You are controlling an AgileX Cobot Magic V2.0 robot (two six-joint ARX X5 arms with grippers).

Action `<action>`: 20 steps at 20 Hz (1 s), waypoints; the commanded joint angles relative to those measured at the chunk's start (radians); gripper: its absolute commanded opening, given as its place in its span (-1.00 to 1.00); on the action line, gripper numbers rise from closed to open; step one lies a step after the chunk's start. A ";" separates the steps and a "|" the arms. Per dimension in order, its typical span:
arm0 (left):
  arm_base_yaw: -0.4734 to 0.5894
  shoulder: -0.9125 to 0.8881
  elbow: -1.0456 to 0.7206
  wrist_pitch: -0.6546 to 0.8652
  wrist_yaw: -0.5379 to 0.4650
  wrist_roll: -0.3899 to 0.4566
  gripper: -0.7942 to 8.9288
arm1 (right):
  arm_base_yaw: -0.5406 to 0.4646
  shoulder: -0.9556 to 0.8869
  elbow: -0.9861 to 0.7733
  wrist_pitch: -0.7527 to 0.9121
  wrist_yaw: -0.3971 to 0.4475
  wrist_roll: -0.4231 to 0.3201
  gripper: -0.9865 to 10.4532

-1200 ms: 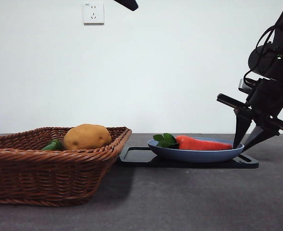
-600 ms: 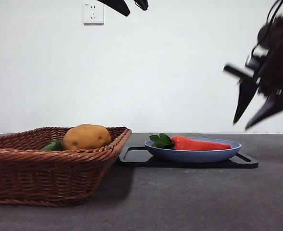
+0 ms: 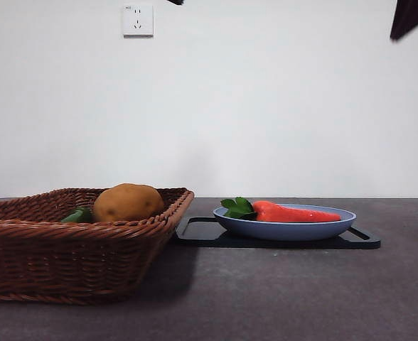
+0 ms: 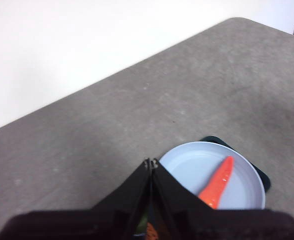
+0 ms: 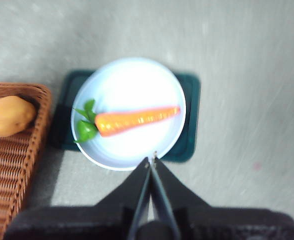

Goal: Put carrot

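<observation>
1. the desk is a dark grey surface carrying everything, with a white wall behind it.
2. the wicker basket sits at 9 o'clock of the plate in the front view, its rim close to the tray's edge.
3. the dark tray lies flat on the desk under the plate.
4. the blue plate rests on the tray.
5. the potato lies in the basket, with a green vegetable just beside it at its 9 o'clock.
6. the carrot lies flat in the plate, its leaf tuft at 9 o'clock, toward the basket, its tip at 3 o'clock.
7. the right hand hangs high off to the right of the plate, jaws pressed together and holding nothing.
8. the left hand is also raised above the desk near the plate, jaws together and empty.
9. a wall socket sits on the wall at 12 o'clock of the basket.
</observation>
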 commanded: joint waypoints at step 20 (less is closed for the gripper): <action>0.076 -0.838 -0.785 0.051 -0.016 -0.039 -0.82 | 0.375 -0.557 -0.739 0.633 0.381 -0.016 -0.82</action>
